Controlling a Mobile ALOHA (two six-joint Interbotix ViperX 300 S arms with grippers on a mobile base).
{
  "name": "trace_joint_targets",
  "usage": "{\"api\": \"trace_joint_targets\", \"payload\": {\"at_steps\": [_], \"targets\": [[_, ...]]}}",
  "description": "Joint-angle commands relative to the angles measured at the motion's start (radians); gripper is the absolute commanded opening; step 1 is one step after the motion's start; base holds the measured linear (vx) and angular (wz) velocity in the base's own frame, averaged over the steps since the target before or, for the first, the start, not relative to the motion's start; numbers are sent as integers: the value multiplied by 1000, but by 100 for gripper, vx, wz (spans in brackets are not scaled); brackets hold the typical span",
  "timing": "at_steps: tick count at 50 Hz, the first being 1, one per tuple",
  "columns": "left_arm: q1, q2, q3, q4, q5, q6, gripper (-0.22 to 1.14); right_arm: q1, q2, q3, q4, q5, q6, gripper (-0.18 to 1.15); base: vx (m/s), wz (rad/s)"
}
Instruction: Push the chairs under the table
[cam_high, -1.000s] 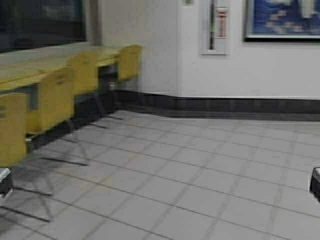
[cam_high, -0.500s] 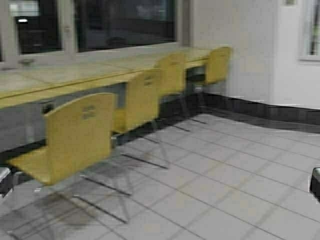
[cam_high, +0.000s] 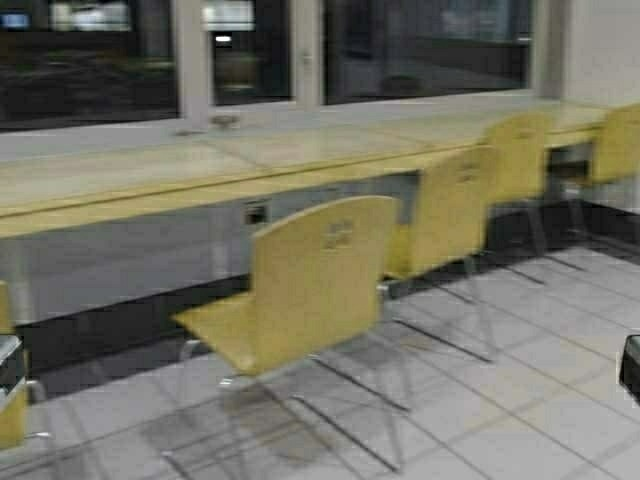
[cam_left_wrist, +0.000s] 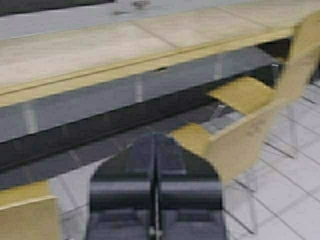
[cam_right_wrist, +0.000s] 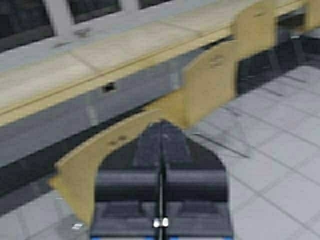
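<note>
Several yellow-tan chairs stand in a row along the table (cam_high: 120, 185), a long pale counter under dark windows. The nearest chair (cam_high: 320, 275) is pulled out, its seat clear of the table's edge, its back toward me. A second chair (cam_high: 450, 210), a third (cam_high: 520, 155) and a fourth (cam_high: 615, 140) stand further right, closer to the table. Another chair (cam_high: 10, 425) shows at the far left edge. My left gripper (cam_left_wrist: 155, 137) is shut and empty, held higher than the tabletop, short of the table (cam_left_wrist: 100, 55). My right gripper (cam_right_wrist: 161, 125) is also shut and empty, behind the nearest chair's back (cam_right_wrist: 95, 155).
Grey tiled floor (cam_high: 540, 400) spreads out to the right of the chairs. A dark baseboard (cam_high: 110, 330) runs under the table along a grey wall with a small socket (cam_high: 256, 213). Chrome chair legs (cam_high: 350, 440) stretch across the floor near me.
The robot has turned left: the whole scene has slid to the right, bringing the table and the pulled-out chair from the left edge to the middle. Both grippers stay shut.
</note>
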Motion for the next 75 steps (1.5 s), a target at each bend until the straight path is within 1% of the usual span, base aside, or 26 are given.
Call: {"api": "trace_joint_targets", "payload": {"at_steps": [1,10,18,34,39,47,54,60,64,68,75], "targets": [[-2,6,-20,2,-8,-2,3,3,3,-11,-2,-2,21,5,20,48],[-2,6,-12,-3,-8,-8,3,31,5,-14,-2,31,77,5,20,46],[-2,3,-2,-9,-5,-18,3,44,11,-14,-5,57,74,5,19,42],[-2,15,0,-8,-2,-67,3,44,72,-35,-6,55,75,5,16,39],[-2,38,-3,-9,-2,-109,3,44,77,-37,-5,58,81,5,16,40],[-2,89,-12,-11,14,-235,3,67,77,-26,-3,69,94,5,17,47],[-12,167,-34,-11,64,-350,3,126,97,-35,5,155,135,5,17,46],[-84,262,-63,-11,72,-433,3,192,155,-55,55,224,235,5,16,41],[-123,337,-95,-11,71,-472,3,227,206,-71,83,225,296,5,16,37],[-140,411,-124,-25,67,-508,3,253,264,-89,92,219,330,5,16,29],[-141,548,-144,-97,43,-571,3,295,396,-127,95,187,344,5,14,20]]}}
